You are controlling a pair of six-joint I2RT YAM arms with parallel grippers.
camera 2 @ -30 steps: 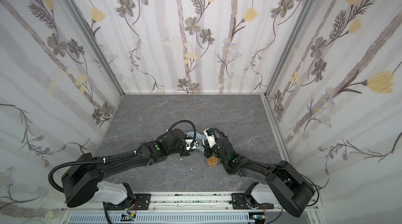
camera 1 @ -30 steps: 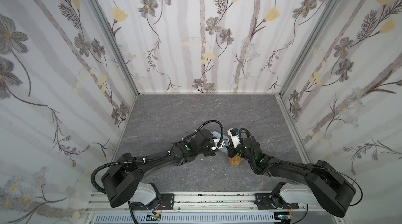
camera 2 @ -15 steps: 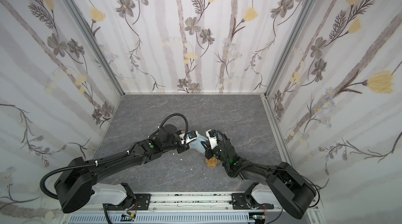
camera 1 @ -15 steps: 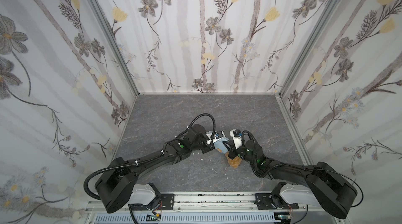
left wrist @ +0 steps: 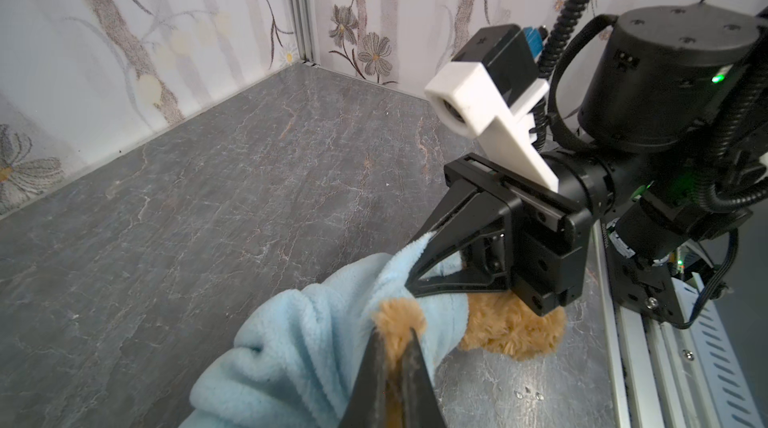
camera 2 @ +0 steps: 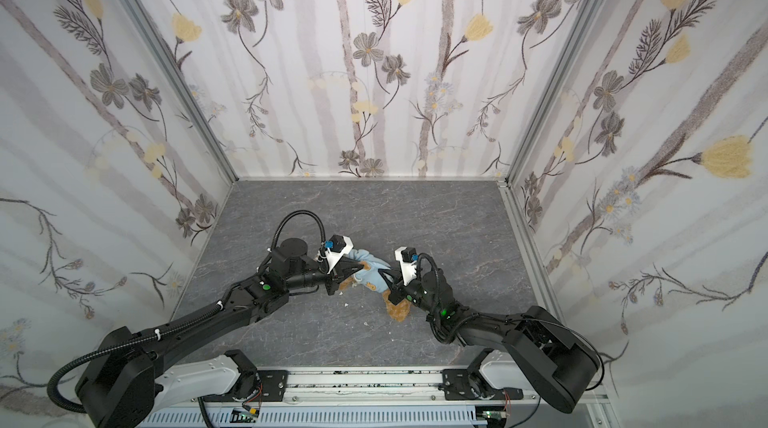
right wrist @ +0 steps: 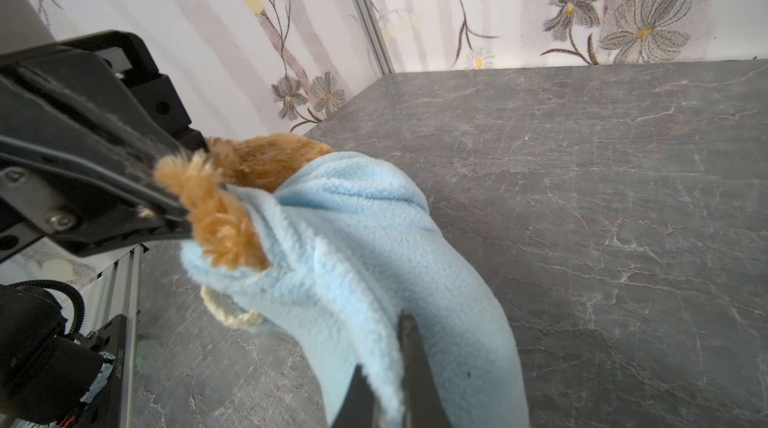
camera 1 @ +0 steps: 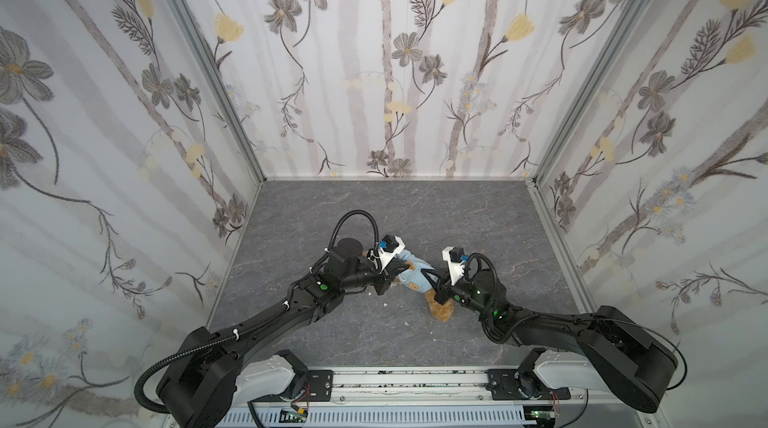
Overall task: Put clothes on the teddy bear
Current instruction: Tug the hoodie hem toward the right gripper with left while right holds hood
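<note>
Flowered wallpaper closes in three sides of a grey, marble-veined tabletop. In both top views the two arms meet in the lower middle of the frame, just below the centre of the tabletop.

The teddy bear is between them, with the light-blue hooded top bunched over its upper part. Its golden-brown lower body sticks out of the top's hem, towards the lower right of the bundle. Whether it rests on the tabletop I cannot tell.

The left hand is closed, its tips pinching a furry limb of the teddy bear where that limb pokes out of an opening in the top. The right wrist view shows the same pinch from the far side: the left hand clamps a tuft of fur at the upper left of the frame.

The right hand is closed too, nipping an edge of the fleece top. The cloth is stretched between the two hands. A cream cord loop dangles beneath the top.
</note>
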